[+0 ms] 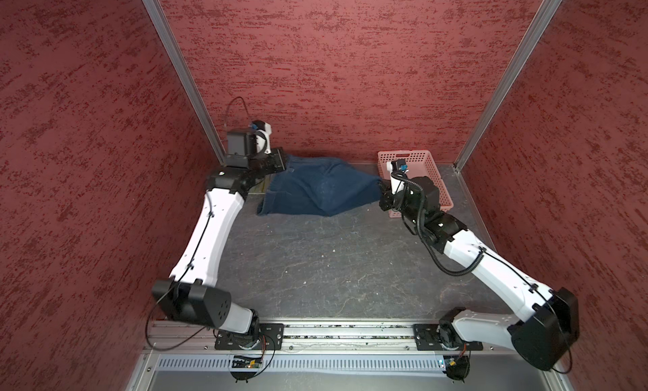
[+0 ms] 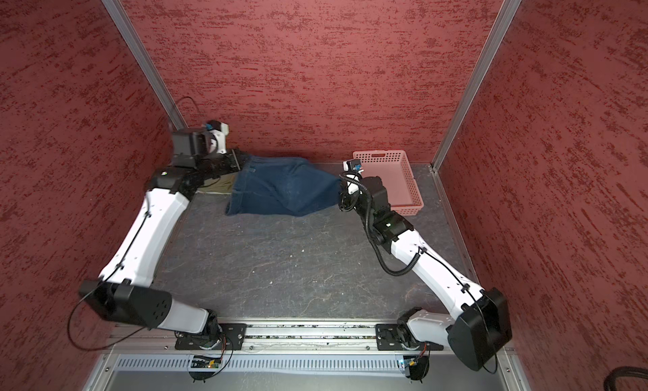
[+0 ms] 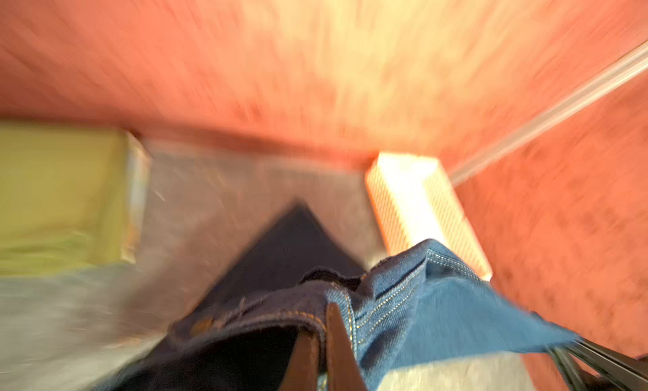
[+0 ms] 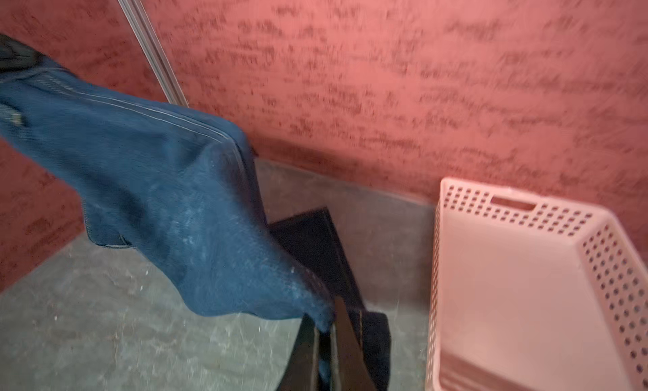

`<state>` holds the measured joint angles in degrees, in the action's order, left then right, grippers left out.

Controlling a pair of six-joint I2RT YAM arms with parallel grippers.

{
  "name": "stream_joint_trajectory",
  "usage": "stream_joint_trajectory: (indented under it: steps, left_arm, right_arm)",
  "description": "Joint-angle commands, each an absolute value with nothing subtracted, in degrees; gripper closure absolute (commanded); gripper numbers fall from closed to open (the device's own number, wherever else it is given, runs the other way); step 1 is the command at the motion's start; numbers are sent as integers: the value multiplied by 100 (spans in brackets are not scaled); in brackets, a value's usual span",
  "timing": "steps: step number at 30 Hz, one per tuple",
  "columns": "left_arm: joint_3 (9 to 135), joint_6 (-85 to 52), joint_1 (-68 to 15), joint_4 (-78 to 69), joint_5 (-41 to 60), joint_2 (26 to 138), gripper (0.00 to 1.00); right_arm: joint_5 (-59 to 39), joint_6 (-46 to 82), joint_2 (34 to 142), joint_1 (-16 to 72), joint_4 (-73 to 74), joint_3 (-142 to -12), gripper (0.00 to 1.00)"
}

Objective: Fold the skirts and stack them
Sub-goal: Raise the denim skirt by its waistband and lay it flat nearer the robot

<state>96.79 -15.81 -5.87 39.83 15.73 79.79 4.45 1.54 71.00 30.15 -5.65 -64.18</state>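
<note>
The denim skirt (image 1: 315, 189) hangs stretched between the two grippers over the far part of the grey table (image 1: 315, 259), close to the back wall. The left gripper (image 3: 321, 322) has its jaws closed on the waistband end of the skirt; in the left wrist view the fingers (image 3: 338, 340) pinch the seamed blue cloth. The right gripper (image 4: 326, 322) is also closed, and it pinches the opposite corner of the denim skirt (image 4: 157, 182), so that the cloth sags between the two arms. Whether its lower edge touches the table, the views do not show clearly.

Under the left arm the olive-green skirt (image 2: 215, 187) lies flat on the table (in the blurred left wrist view it (image 3: 59, 182) appears with a pale layer below it). The pink perforated basket (image 1: 406, 156) stands in the far right corner of the table, just behind the right gripper (image 1: 384, 193)
</note>
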Motion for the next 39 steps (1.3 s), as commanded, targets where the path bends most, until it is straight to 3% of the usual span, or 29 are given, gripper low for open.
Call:
stream_joint_trajectory:
  steps: [1,9,17,23,25,28,31,39]
  left_arm:
    - [9936,-1540,-404,4631,1393,7453,100]
    - [10283,-1529,-341,4842,1102,6822,100]
    - [10663,-1958,128,3887,1598,8366,100]
    - [12899,-2355,235,4155,2185,9961,100]
    - [13419,-2446,220,4261,2261,10095,100]
    - [13179,-2527,188,4179,2403,9762,100]
    - [11726,-2538,133,3740,2357,8776,100]
    - [5981,-3194,55,2371,2045,5931,100]
  right_arm:
    - [646,-320,6766,2998,-1215,-7164,100]
    - [855,-599,6905,2975,-2235,-8759,100]
    - [-125,-716,8923,2237,-2127,-10312,100]
    - [-683,-1144,10438,1906,-2403,-12753,100]
    - [-759,-1290,10792,1907,-2768,-13674,100]
    - [-853,-1374,10939,1916,-3198,-14293,100]
    - [-1043,-1371,10366,1983,-3203,-13309,100]
    - [-688,-691,7444,3028,-847,-6791,100]
